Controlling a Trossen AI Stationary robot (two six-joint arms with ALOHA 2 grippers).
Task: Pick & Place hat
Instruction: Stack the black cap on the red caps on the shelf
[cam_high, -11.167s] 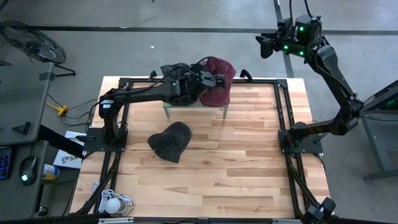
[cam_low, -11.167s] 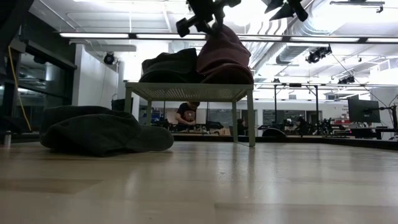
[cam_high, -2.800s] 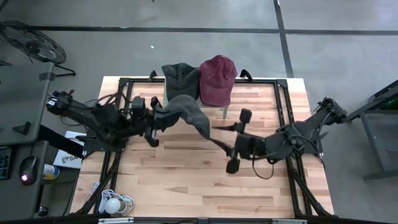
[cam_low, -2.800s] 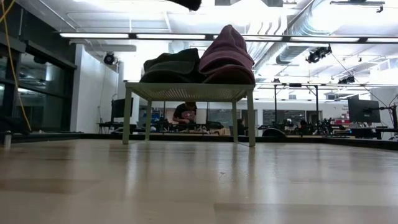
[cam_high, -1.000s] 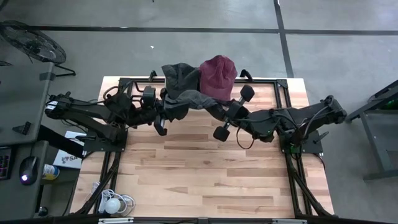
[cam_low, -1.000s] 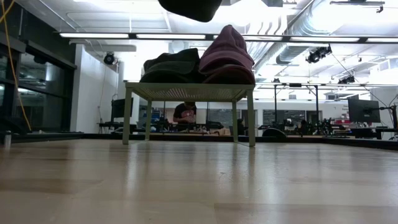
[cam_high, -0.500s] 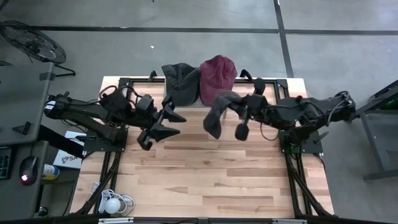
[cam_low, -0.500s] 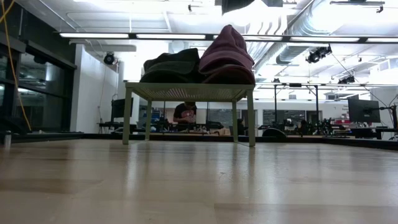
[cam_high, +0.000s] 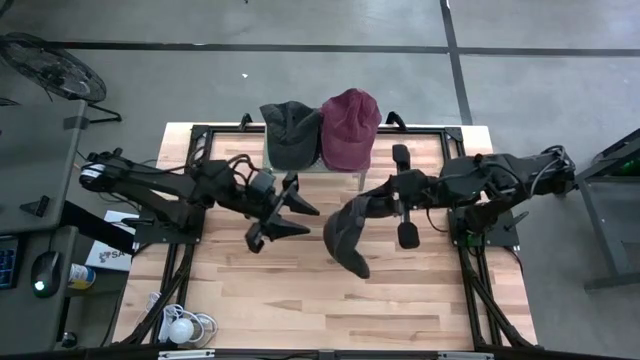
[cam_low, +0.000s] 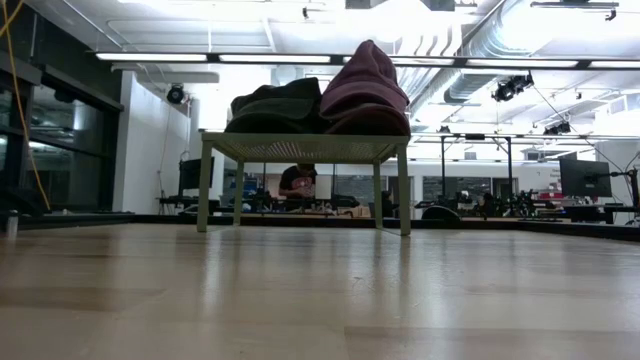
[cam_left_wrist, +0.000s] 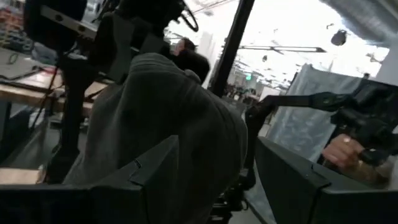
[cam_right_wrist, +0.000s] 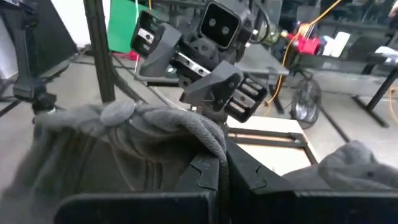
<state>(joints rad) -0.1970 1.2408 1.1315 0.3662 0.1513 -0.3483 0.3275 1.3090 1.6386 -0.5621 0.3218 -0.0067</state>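
The grey hat (cam_high: 347, 233) now hangs from the right gripper (cam_high: 385, 208) alone, above the middle of the table (cam_high: 400, 300); a second ago both arms held it stretched between them near the small stand (cam_high: 312, 172), and half a second ago the left had already let go. The right gripper's fingers are clamped on a fold of the hat's fabric, which drapes over them in the right wrist view. The left gripper (cam_high: 285, 212) has moved in just beside the hat with its fingers spread wide and nothing between them. Since then the right arm has carried the hat away from the stand, where a dark green cap (cam_high: 288, 132) and a maroon cap (cam_high: 349, 127) sit. The handover does not look complete, as the left gripper is coming in to take hold of the hat again; the low view shows no hat on the tabletop yet
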